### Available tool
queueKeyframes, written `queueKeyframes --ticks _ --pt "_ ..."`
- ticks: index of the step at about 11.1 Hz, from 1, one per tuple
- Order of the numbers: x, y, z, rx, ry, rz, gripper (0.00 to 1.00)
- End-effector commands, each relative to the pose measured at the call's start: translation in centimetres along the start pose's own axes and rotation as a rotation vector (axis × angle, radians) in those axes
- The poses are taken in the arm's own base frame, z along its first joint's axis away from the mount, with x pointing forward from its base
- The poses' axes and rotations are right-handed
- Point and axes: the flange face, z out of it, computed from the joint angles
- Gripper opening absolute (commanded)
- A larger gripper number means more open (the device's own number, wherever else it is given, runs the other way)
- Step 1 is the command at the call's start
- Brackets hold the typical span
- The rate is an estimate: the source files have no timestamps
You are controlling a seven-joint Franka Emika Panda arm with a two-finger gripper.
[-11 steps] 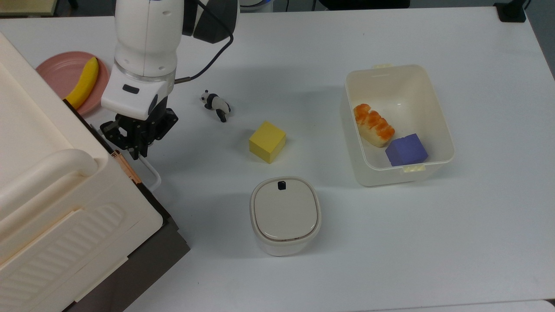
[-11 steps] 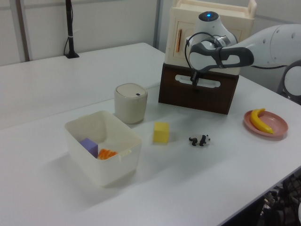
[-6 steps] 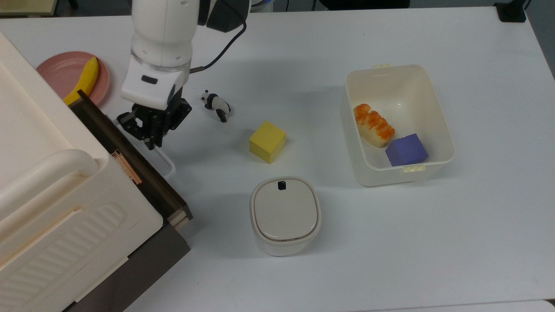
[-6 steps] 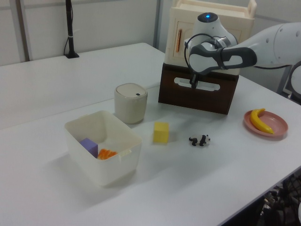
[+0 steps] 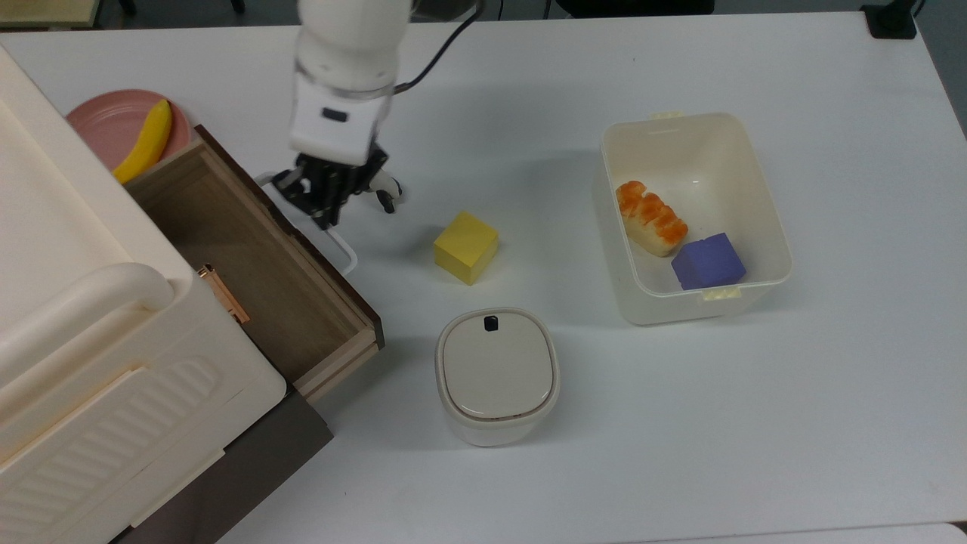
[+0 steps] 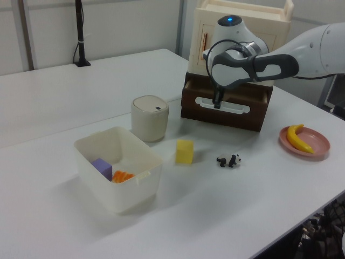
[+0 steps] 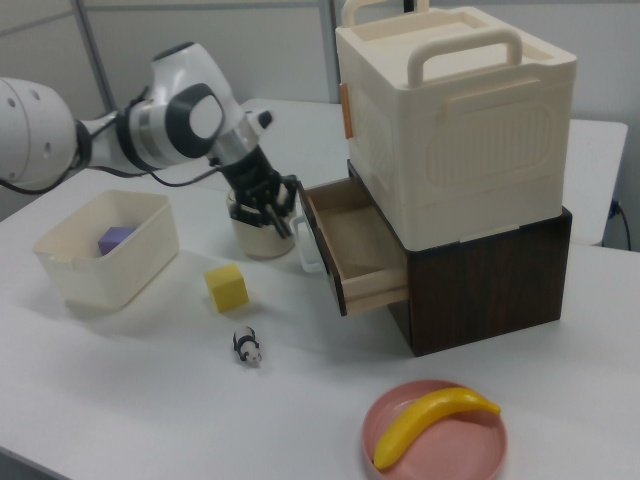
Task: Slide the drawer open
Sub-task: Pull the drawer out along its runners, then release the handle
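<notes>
Drawer now stands well out of the cabinet, further than a moment ago, gripper pinching its handle, so we judge the task nearly complete.

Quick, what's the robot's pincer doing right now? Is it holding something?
Pincer: closed on the white loop-shaped bar handle of the wide wooden drawer with the dark brown front, which stands pulled out.

Matt light wood drawer inside, ribbed cream plastic cabinet, smooth white table
</notes>
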Motion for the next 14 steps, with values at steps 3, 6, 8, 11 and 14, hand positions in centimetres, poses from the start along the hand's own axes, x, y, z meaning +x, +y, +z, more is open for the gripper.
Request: queueKeyframes --ticks 3,6,8,11,14 --pt "1.7 -6.9 -3.0 0.067 -0.042 -0.050 0.00" --pt "1.8 -6.5 -3.3 0.062 -0.032 -0.046 0.00" --pt "1.7 -6.3 -3.2 0.062 -0.035 -0.043 0.00" --pt "0.7 -6.2 -5.1 0.083 -0.119 0.132 1.00" --pt "-0.5 -6.9 -11.0 0.097 -0.207 0.494 1.00"
